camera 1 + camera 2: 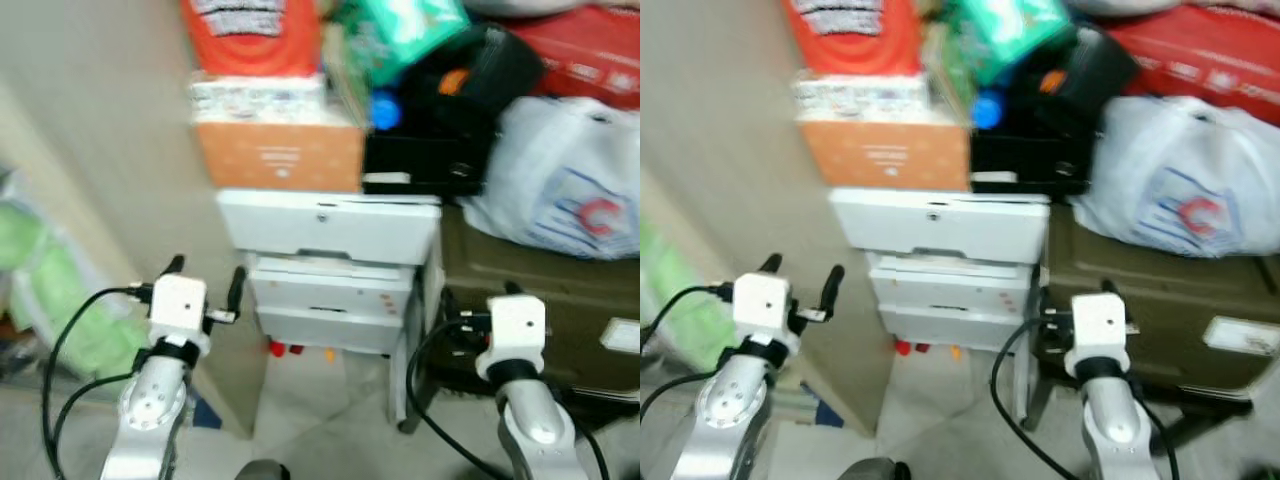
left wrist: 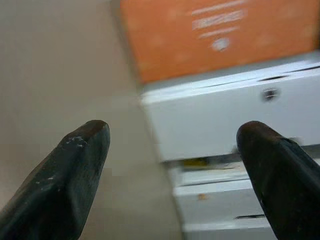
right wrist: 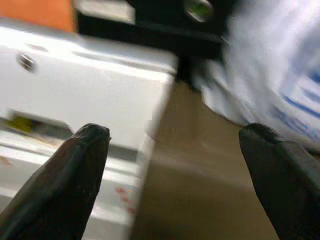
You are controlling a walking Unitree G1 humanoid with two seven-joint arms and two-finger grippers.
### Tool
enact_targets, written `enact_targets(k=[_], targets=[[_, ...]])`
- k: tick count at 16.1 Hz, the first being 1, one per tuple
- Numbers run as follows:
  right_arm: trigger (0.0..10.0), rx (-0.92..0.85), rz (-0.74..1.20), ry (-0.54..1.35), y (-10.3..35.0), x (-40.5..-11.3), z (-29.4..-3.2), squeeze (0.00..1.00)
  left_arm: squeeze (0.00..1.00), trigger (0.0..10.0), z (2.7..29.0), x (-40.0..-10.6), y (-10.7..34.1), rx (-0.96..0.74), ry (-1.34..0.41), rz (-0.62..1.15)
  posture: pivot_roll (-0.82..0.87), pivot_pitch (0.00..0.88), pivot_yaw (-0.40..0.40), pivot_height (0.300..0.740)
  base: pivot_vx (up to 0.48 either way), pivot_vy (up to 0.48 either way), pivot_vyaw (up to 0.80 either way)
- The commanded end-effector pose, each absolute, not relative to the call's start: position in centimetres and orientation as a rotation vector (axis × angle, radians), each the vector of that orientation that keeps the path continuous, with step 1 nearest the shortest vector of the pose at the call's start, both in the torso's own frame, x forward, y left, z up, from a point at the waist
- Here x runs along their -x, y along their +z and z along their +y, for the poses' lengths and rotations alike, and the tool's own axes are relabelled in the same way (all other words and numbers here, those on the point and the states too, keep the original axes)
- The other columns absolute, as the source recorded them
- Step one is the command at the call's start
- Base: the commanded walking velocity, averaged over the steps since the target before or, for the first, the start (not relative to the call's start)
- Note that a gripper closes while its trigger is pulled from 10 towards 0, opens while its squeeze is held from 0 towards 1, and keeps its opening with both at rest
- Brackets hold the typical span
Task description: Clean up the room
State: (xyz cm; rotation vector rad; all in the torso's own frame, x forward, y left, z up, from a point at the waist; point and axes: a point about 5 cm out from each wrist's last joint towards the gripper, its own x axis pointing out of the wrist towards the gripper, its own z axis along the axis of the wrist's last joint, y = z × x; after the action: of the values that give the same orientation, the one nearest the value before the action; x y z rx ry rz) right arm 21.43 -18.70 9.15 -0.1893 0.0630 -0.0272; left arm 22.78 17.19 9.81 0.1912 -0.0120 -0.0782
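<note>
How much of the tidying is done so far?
Nothing looks done yet. The left tool and right tool are both open and hold nothing. The orange box and other clutter remain piled on the white drawers, and the white plastic bag on the olive-green box beside them.

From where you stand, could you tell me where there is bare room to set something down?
Bare floor lies below the white drawer unit, between both arms. The unit's top is crowded with an orange box and black items.

A cardboard box (image 1: 278,152) sits on the drawer unit (image 1: 330,270) at twelve o'clock; a plastic bag (image 1: 560,185) at two.
</note>
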Motion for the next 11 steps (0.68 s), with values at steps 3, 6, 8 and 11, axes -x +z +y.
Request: enact_targets(k=[3, 6, 8, 11], targets=[[10.0, 0.176, 0.045, -0.02, 9.8, -22.5, -18.4, 0.0, 0.0, 10.0, 17.7, -23.4, 11.2, -0.233, -0.035, -0.049, 0.0, 0.0, 0.021, 0.74, 0.0, 0.0, 0.79], [10.0, 0.179, 0.026, -0.015, 10.1, -22.9, -17.9, 0.0, 0.0, 10.0, 17.8, -23.5, 11.6, -0.249, -0.011, -0.062, 0.01, 0.001, 0.022, 0.74, 0.0, 0.0, 0.79], [10.0, 0.182, 0.022, -0.002, 10.3, -22.8, -17.6, 0.0, 0.0, 10.0, 17.9, -22.9, 10.4, -0.238, -0.028, 0.014, -0.01, 0.0, 0.026, 0.74, 0.0, 0.0, 0.79], [10.0, 0.149, 0.047, 0.009, 9.7, -22.4, -17.4, 0.0, 0.0, 10.0, 17.8, -22.3, 9.8, -0.246, -0.009, 0.044, -0.02, 0.0, 0.039, 0.74, 0.0, 0.0, 0.79]])
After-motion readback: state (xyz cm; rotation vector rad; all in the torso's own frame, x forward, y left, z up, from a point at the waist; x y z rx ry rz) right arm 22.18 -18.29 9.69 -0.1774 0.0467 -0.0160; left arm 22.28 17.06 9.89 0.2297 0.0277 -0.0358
